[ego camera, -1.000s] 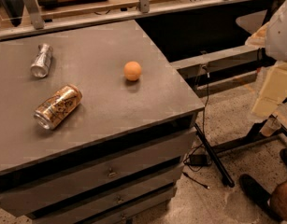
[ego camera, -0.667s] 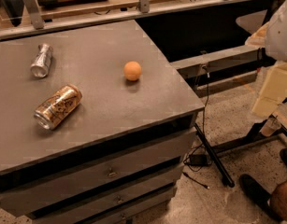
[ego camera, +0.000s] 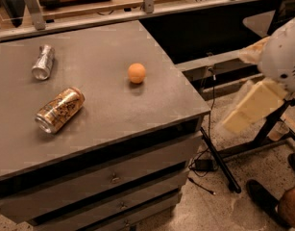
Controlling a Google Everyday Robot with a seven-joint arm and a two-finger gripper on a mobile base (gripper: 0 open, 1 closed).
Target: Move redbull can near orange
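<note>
The redbull can [ego camera: 43,61], slim and silver, lies on its side at the back left of the grey table top [ego camera: 104,100]. The orange [ego camera: 136,73] sits near the middle right of the top, well apart from the can. My gripper [ego camera: 246,107], a cream-coloured part under the white arm housing [ego camera: 284,61], hangs off to the right of the table, beyond its edge and over the floor. It holds nothing that I can see.
A fatter gold-brown patterned can [ego camera: 59,109] lies on its side at the front left, between the redbull can and the table's front edge. Drawers [ego camera: 113,177] run below the top. A black stand with cables [ego camera: 219,165] stands on the floor at the right.
</note>
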